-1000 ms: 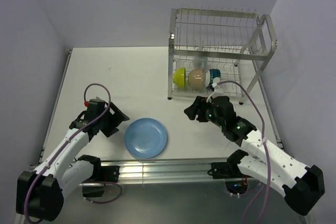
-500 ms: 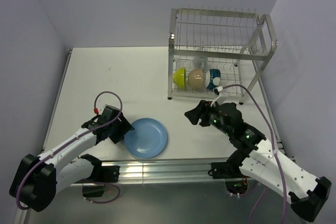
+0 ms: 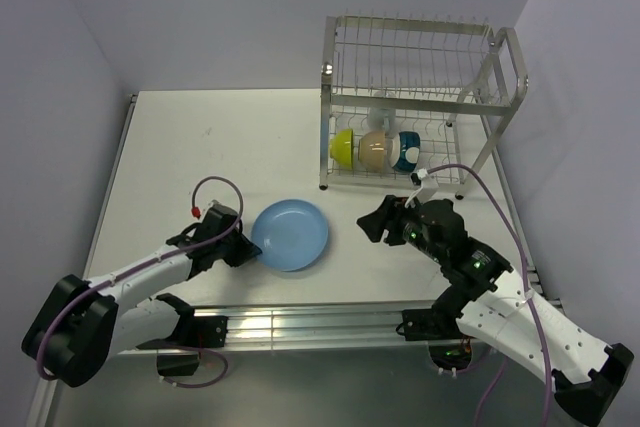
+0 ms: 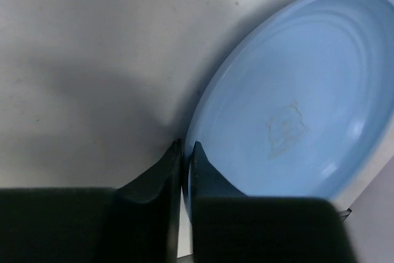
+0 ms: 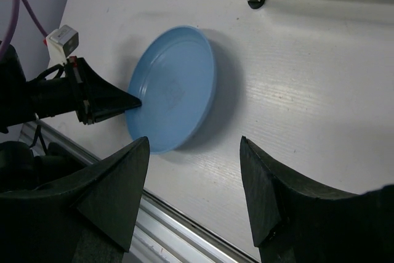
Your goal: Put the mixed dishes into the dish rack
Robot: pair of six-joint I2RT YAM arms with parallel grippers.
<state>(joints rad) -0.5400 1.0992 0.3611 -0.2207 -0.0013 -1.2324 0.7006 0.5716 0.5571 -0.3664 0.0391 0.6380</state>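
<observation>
The left gripper [image 4: 184, 150] was clenched on the left rim of the blue plate [image 4: 295, 115], which lay tipped on the table [image 3: 200, 147], near and left of the dish rack [image 3: 420, 47]. The right gripper [image 5: 192, 146] hung open just right of the plate. Such a thin rim pinch could slip, so a slow lift seemed wise, with the right gripper steadying the opposite edge.

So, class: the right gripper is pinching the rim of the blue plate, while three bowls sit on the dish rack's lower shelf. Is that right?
Not quite. The left gripper pinches the rim of the blue plate, as the left wrist view shows; the right gripper stands open, clear of it. The three bowls do sit on the dish rack's lower shelf.
</observation>
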